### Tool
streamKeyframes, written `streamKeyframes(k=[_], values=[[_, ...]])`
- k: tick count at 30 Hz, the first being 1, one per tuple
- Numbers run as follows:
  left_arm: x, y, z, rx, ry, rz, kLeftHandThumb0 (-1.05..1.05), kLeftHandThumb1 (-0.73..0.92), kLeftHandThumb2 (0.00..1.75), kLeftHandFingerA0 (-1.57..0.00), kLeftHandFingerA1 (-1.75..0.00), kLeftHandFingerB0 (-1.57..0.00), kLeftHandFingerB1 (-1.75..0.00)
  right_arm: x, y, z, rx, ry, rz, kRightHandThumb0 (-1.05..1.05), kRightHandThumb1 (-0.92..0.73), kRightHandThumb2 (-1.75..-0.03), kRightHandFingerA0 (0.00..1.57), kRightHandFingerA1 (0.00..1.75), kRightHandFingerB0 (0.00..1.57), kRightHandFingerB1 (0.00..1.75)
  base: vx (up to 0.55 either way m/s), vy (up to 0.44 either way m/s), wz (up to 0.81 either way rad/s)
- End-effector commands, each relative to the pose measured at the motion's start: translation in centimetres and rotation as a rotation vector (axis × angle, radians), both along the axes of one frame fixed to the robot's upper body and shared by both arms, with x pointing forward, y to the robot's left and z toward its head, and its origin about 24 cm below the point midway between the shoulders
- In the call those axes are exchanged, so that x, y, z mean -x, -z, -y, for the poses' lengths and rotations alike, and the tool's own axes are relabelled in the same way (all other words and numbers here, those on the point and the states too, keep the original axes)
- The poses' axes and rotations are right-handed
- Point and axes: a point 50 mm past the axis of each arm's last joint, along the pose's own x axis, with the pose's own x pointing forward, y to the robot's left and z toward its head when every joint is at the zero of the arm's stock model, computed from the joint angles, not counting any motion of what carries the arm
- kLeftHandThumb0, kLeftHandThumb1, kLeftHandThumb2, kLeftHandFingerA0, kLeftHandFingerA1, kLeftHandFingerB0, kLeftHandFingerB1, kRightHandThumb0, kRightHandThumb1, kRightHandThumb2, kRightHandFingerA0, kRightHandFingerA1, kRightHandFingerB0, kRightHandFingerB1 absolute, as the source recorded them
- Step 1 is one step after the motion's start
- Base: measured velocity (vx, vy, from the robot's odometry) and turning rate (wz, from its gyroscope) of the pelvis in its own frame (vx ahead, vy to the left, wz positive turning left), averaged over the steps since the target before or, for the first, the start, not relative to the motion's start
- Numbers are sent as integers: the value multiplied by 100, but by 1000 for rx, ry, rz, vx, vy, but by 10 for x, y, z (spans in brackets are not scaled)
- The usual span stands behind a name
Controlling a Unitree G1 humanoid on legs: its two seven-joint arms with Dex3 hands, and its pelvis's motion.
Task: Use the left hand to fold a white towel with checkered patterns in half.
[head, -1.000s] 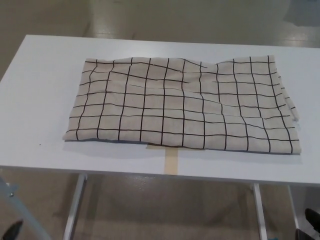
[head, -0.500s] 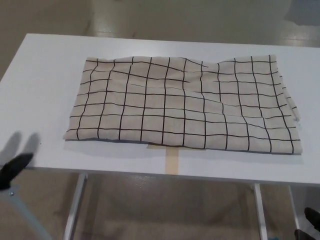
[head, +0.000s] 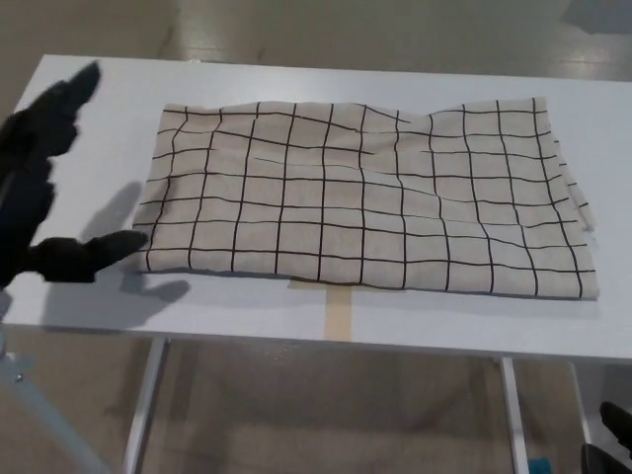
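- One towel (head: pixel 365 197) lies flat across the worktop (head: pixel 89 296).
- Our left hand (head: pixel 44 188) hovers beside its left edge, fingers spread, holding nothing.
- We should pinch that edge squarely before lifting it across.

White table (head: pixel 89 296) on pale metal legs, over a grey floor (head: pixel 326 415). Spread flat across most of its top, a white towel (head: pixel 365 197) with a black checkered grid. Just below the towel's near edge, a tan tape strip (head: pixel 339 314)
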Motion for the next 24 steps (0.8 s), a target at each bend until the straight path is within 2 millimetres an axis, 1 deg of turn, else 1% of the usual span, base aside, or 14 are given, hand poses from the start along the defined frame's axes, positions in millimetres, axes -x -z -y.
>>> streamKeyframes(k=[1, 6, 7, 8, 9, 10, 12, 13, 17, 18, 19, 20, 24], values=[[-34, 23, 11, -495, -50, -145, -48, 44, 54, 0, -14, 0, -14, 3, -1, 1, -3, 38, 44, -54, -71, -62, 46, 44, 48, 37, 0, 0, 0], [-37, 32, 14, -511, -59, -157, -48, 42, 56, 0, -12, 0, -12, 2, -2, 3, 13, 45, 45, -54, -71, -62, 46, 44, 48, 37, 0, 0, 0], [-37, 35, 15, -515, -57, -168, -52, 35, 72, 0, -11, 0, -12, 2, -2, 3, 11, 47, 45, -53, -70, -61, 46, 45, 48, 38, 0, 0, 0], [-37, 39, 15, -521, -52, -188, -53, 35, 72, 0, -10, 0, -12, 2, -1, 2, 10, 49, 41, -53, -70, -62, 46, 44, 48, 37, 0, 0, 0], [-37, 41, 16, -523, -49, -197, -53, 35, 72, 0, -10, 0, -12, 2, -1, 2, 10, 50, 38, -53, -70, -62, 46, 44, 48, 37, 0, 0, 0], [-37, 43, 16, -528, -42, -217, -50, 39, 60, 0, -8, 0, -7, 2, -1, 2, 12, 50, 35, -53, -69, -62, 46, 44, 48, 37, 0, 0, 0], [-36, 46, 18, -534, -33, -227, -51, 38, 61, 0, -7, 0, -8, 3, -1, 2, 9, 51, 32, -54, -69, -62, 46, 44, 48, 37, 0, 0, 0], [-36, 48, 20, -549, -18, -232, -53, 36, 65, 0, -6, 0, -8, 3, 0, 3, 4, 53, 33, -54, -70, -61, 46, 45, 48, 39, 0, 0, 0], [-34, 49, 24, -579, 15, -232, -54, 36, 66, 0, -5, 0, -8, 3, -1, 2, 3, 57, 36, -54, -69, -62, 46, 45, 49, 38, 0, 0, 0], [-35, 50, 26, -593, 20, -234, -53, 44, 54, 0, -7, 0, -10, 3, -1, 1, 2, 55, 37, -54, -69, -62, 46, 45, 49, 38, 0, 0, 0], [-35, 50, 27, -610, 25, -238, -53, 44, 54, 0, -6, 0, -9, 4, 0, 1, 3, 54, 36, -54, -69, -62, 46, 45, 49, 38, 0, 0, 0], [-36, 50, 30, -632, 29, -242, -57, 37, 72, 0, -5, 0, -8, 4, 0, 1, 7, 53, 35, -54, -69, -62, 46, 45, 49, 38, 0, 0, 0], [-37, 51, 32, -649, 29, -238, -57, 37, 72, 0, -5, 0, -8, 5, 0, 1, 12, 56, 36, -55, -69, -62, 46, 45, 49, 38, 0, 0, 0]])
